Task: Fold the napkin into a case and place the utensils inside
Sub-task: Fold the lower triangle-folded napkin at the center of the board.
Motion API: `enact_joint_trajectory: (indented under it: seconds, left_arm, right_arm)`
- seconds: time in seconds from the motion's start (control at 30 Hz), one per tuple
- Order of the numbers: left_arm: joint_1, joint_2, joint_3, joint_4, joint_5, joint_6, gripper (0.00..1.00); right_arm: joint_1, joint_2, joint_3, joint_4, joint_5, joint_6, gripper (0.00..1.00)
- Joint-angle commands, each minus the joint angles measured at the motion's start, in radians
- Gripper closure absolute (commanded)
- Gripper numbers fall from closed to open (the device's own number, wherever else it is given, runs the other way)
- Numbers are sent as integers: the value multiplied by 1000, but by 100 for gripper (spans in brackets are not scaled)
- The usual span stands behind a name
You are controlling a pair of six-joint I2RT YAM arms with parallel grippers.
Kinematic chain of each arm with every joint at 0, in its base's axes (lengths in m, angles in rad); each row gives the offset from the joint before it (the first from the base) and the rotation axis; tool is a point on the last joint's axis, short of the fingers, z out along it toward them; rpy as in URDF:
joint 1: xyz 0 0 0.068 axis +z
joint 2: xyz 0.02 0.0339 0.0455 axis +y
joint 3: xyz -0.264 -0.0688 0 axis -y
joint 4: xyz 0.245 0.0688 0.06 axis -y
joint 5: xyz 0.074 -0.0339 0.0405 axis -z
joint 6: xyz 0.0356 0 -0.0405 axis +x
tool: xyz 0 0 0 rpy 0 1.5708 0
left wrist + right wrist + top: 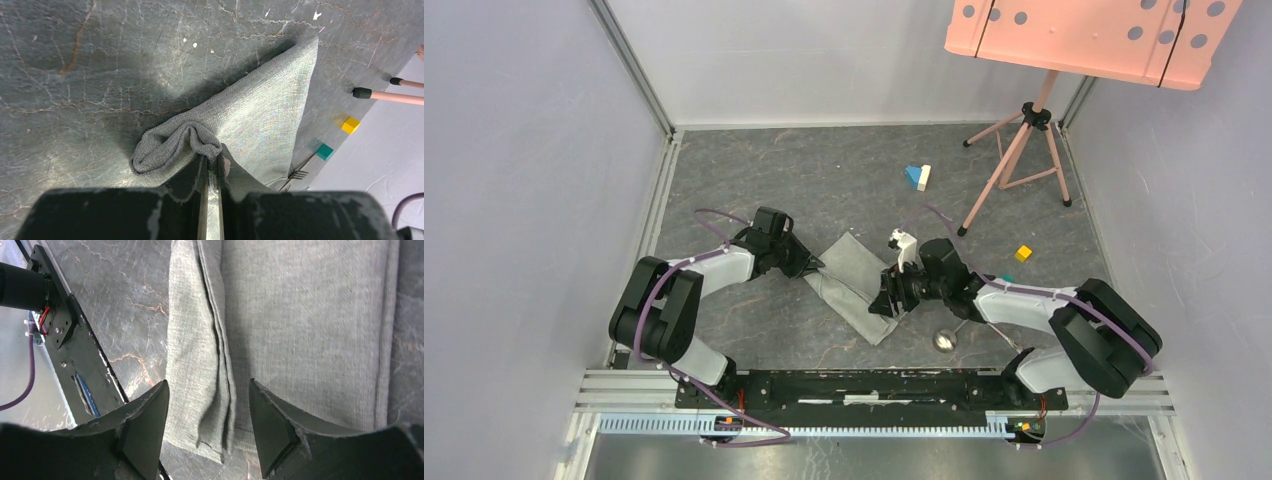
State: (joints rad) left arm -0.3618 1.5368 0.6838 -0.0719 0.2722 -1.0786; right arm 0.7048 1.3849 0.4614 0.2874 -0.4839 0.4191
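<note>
Grey marbled tabletop holds the spoon nearest my bases. Farther on, the folded napkin lies between my 2 arms. My right gripper hangs open over its layered edge, and my left gripper pinches a bunched corner. Possibly the fork peeks out beyond.

The dark, marbled counter carries a folded grey napkin near its middle, a long strip lying diagonally. Beyond the napkin sit blue and white blocks, touching each other. Right of the napkin lie a yellow block, a teal block and a fork — and, nearer its lower end, a spoon. A tripod stands beyond the napkin, to the right.
</note>
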Motion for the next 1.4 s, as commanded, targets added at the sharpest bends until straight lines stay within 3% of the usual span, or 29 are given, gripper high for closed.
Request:
enact_joint_trajectory:
  seconds: [0.0, 0.17, 0.43, 0.6, 0.7, 0.83, 0.97, 1.03, 1.23, 1.3, 1.37]
  left_arm:
    - [-5, -1, 31, 23, 16, 43, 86]
    - [-5, 3, 31, 26, 12, 40, 86]
    - [-6, 9, 36, 26, 6, 37, 86]
    - [-5, 12, 36, 22, 5, 37, 87]
    - [-6, 11, 36, 23, 5, 36, 87]
    - [-4, 8, 37, 22, 11, 41, 86]
    - [-5, -21, 30, 27, 16, 67, 76]
    - [-3, -52, 21, 30, 16, 90, 68]
    - [6, -200, -22, 4, -7, 178, 27]
    - [10, -265, -45, -8, -27, 193, 22]
    - [13, -314, -75, -6, -40, 194, 25]
  right_arm:
    - [43, 31, 81, -55, 86, -81, 34]
    - [95, 63, 141, -98, 182, -129, 32]
    - [205, 174, 275, -136, 445, -339, 28]
    - [242, 259, 371, -159, 478, -367, 30]
    - [254, 302, 406, -178, 510, -365, 39]
    - [255, 302, 401, -180, 569, -345, 61]
    - [254, 307, 408, -187, 591, -335, 87]
    - [254, 316, 414, -194, 595, -330, 94]
    - [247, 315, 409, -189, 582, -329, 98]
    - [241, 313, 405, -185, 575, -326, 97]
    - [235, 313, 402, -181, 568, -322, 94]
